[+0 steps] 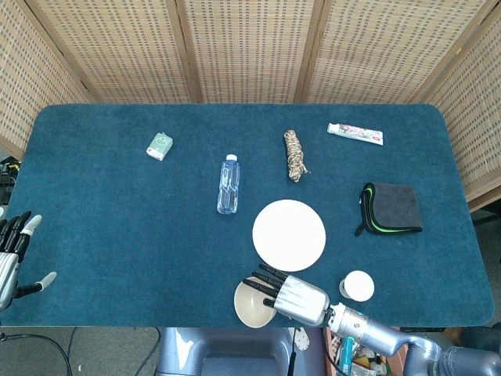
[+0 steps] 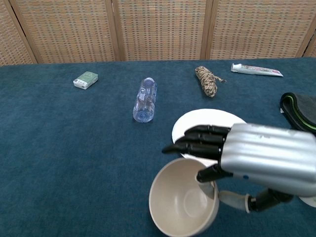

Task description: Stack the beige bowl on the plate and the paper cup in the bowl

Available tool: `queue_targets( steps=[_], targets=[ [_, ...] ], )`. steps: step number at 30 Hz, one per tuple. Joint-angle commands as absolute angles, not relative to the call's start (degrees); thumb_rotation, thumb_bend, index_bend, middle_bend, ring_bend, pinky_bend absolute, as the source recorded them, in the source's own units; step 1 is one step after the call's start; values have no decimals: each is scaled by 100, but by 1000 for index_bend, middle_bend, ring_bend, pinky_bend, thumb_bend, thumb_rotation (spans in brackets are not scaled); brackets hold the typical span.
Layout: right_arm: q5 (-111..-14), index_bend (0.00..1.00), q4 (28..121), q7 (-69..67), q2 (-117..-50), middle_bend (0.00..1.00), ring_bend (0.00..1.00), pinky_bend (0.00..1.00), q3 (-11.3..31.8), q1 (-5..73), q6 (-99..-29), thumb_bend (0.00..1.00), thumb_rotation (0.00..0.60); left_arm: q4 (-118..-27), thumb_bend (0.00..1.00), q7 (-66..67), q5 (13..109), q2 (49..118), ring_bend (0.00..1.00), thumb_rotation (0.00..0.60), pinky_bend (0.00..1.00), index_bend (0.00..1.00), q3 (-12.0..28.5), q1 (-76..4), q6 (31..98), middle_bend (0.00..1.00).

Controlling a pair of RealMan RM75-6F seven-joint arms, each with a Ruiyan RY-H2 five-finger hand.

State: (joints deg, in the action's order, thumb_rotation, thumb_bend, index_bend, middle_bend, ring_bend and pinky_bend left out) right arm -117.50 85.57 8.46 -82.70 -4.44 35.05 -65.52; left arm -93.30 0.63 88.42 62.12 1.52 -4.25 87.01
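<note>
My right hand [image 1: 293, 296] [image 2: 252, 155] grips the beige bowl [image 1: 249, 305] [image 2: 180, 205] by its right rim, index finger inside and thumb outside. The bowl is tilted and looks raised off the cloth at the table's front edge. Just behind it lies the white plate [image 1: 289, 234] [image 2: 207, 123], partly covered by the hand in the chest view. The paper cup [image 1: 358, 286] stands upright to the right of the hand. My left hand [image 1: 16, 258] hangs open off the table's left edge, holding nothing.
A clear water bottle [image 1: 228, 184] lies left of the plate. A rope bundle [image 1: 295, 155] and a toothpaste tube [image 1: 355, 133] lie further back. A folded grey cloth [image 1: 390, 208] sits to the right, and a small green box [image 1: 160, 145] at the back left.
</note>
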Motion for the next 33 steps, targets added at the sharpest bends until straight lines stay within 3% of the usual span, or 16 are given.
queue_targets(
  steps=[1, 14, 33],
  targets=[
    [-11572, 621, 8784, 789, -8002, 0, 0, 0, -151, 3579, -6785, 508, 600, -9326, 0, 54, 8845, 6209, 0, 600, 0, 0, 151, -426, 8699, 0],
    [-10246, 621, 8492, 997, -7806, 0, 0, 0, 472, 3647, -6360, 508, 600, -9336, 0, 59, 8851, 6210, 0, 600, 0, 0, 144, -429, 8690, 0],
    [-9260, 621, 7573, 1231, -8562, 0, 0, 0, 579, 3830, -5799, 509, 600, -9341, 0, 10, 8751, 6192, 0, 600, 0, 0, 175, -453, 8617, 0]
  ],
)
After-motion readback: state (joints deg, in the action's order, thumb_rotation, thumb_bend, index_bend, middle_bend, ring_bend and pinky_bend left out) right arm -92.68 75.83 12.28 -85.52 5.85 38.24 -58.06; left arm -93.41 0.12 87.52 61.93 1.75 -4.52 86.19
